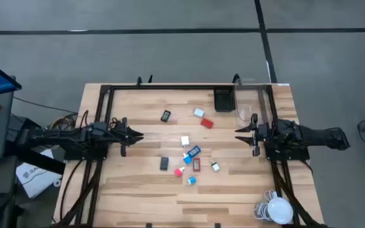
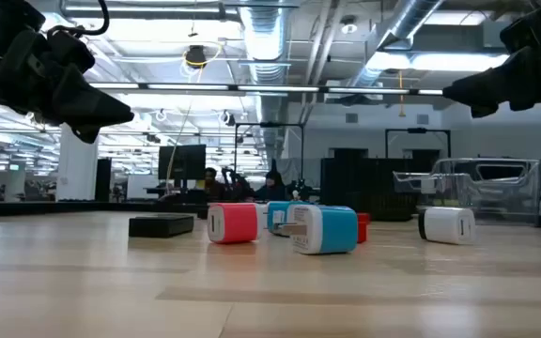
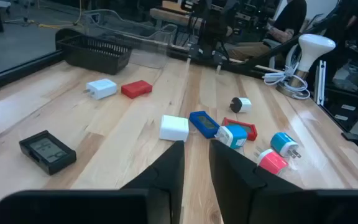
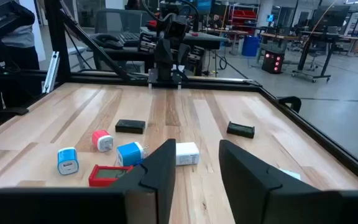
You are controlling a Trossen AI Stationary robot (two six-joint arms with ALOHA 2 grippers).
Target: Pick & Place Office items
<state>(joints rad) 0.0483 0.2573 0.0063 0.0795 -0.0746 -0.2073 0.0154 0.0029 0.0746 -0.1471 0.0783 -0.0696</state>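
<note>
High view shows the office items (image 1: 192, 155) scattered over the middle of the table (image 1: 138, 196), well apart from both claws. Most bunch just right of centre: a white block (image 1: 185, 140), a blue piece (image 1: 194, 151), a red frame (image 1: 196, 165), a pink plug (image 1: 179, 171) and a light blue plug (image 1: 191, 180). A black piece (image 1: 164, 163) lies left of them, another black piece (image 1: 165, 116) sits farther back, and a white plug (image 1: 198, 113) and red block (image 1: 207, 123) lie nearer the tray (image 1: 223, 100) and clear bin (image 1: 251, 101) at the far right.

The left gripper (image 1: 138, 136) hangs above the left side, slightly open and empty, pointing right toward the cluster. The right gripper (image 1: 239, 133) hangs above the right side, pointing left, its jaws a little apart and empty. The far red block and white plug lie closer to the right claw; the black pieces are closer to the left. The red frame's long axis runs near-to-far.

The table is pale wood planking inside a black frame. A white lamp (image 1: 279, 209) with cable rests at the near right corner. Beyond is a bright workshop with people seated far off.
</note>
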